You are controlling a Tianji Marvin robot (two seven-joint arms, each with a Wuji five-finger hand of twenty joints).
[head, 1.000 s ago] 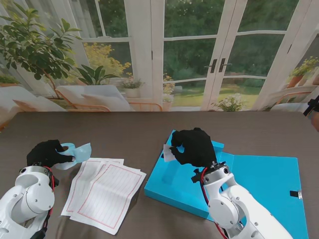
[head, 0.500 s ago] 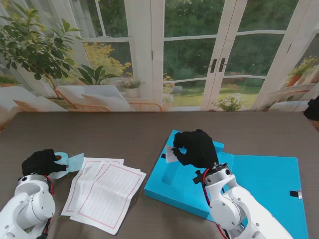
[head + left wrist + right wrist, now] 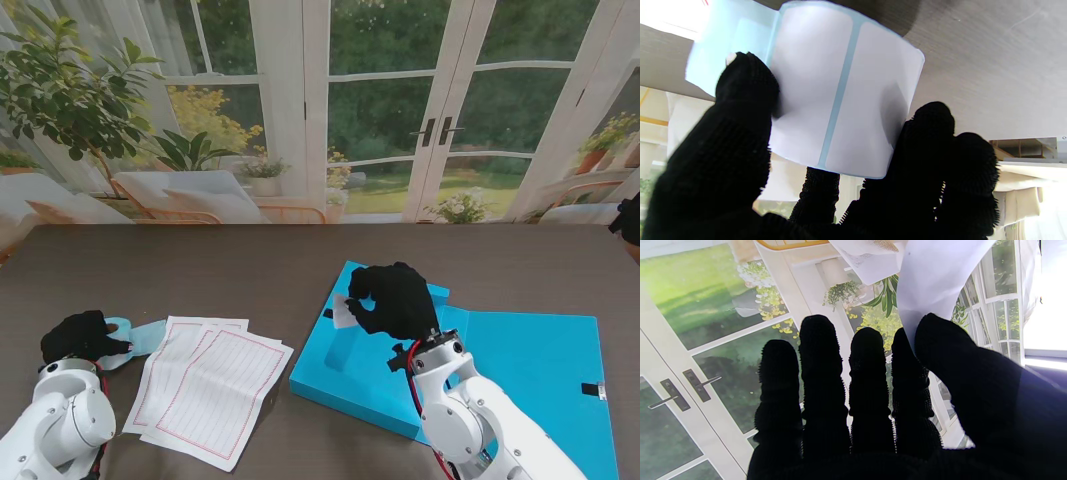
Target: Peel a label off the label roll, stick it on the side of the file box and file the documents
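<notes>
My left hand (image 3: 78, 337) in its black glove is shut on the label roll (image 3: 140, 335) at the table's left edge; its pale blue backing strip sticks out toward the papers. In the left wrist view the roll (image 3: 843, 90) shows two white labels, pinched between thumb and fingers (image 3: 740, 110). My right hand (image 3: 393, 298) hovers over the open blue file box (image 3: 520, 370), pinching a white peeled label (image 3: 344, 312) between thumb and forefinger. The label (image 3: 933, 283) curls up past the thumb in the right wrist view. The lined documents (image 3: 210, 380) lie fanned between both hands.
The file box's lid lies flat to the right with a black clasp (image 3: 594, 389) at its edge. A wall of glass doors and plants stands behind the table's far edge.
My left hand has drawn the label roll back toward me and to the left, lowering it toward the table. The right hand with its label has stayed over the box.
</notes>
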